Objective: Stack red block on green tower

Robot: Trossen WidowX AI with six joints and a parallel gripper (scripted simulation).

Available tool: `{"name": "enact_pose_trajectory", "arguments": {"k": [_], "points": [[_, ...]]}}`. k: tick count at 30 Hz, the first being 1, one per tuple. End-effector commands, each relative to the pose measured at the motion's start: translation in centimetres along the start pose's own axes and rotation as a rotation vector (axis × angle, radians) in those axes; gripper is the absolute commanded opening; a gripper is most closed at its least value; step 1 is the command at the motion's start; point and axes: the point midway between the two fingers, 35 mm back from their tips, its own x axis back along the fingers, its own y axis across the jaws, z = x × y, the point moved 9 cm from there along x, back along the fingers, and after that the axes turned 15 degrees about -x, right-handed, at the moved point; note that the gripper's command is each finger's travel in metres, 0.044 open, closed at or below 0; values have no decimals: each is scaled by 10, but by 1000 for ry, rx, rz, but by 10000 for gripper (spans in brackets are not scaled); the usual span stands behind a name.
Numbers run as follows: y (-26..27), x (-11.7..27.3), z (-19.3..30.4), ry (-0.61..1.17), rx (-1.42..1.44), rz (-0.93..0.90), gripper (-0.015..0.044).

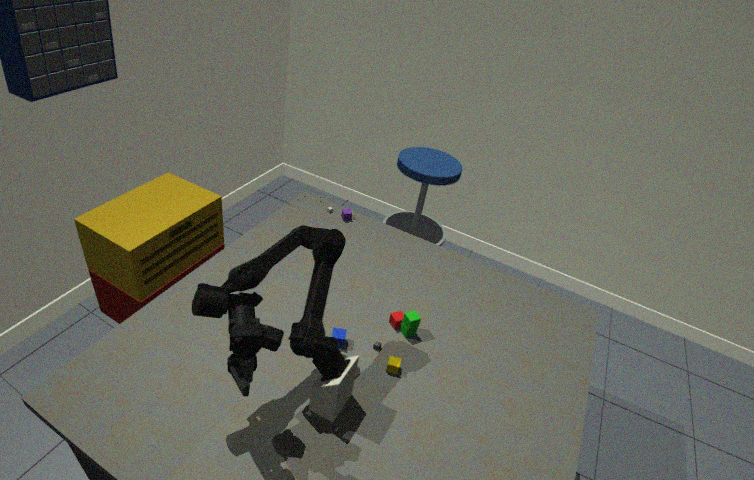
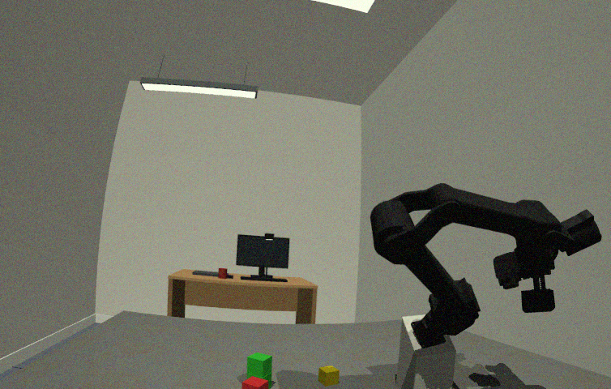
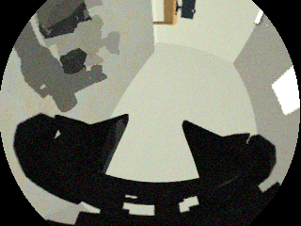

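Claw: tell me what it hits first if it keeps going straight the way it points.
The open claw points down, so it would likely meet bare table first. No block shows between its fingers in the wrist view.

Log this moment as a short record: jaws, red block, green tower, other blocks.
jaws: gripper open, holding nothing, raised above the table, away from the blocks
red block: on the table, right beside the green tower
green tower: upright, nothing on top
other blocks: blue, yellow, purple, each standing apart
task: stacking not begun
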Motion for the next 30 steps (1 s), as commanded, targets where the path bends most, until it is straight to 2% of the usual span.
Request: {"name": "enact_pose_trajectory", "arguments": {"k": [1,2,12,30], "points": [[0,0,0,1,-2,-1,426],[1,0,1,2,-9,-4,440],[17,5,29,75,-250,-95,440],[71,41,78,330,-777,-228,440]]}}
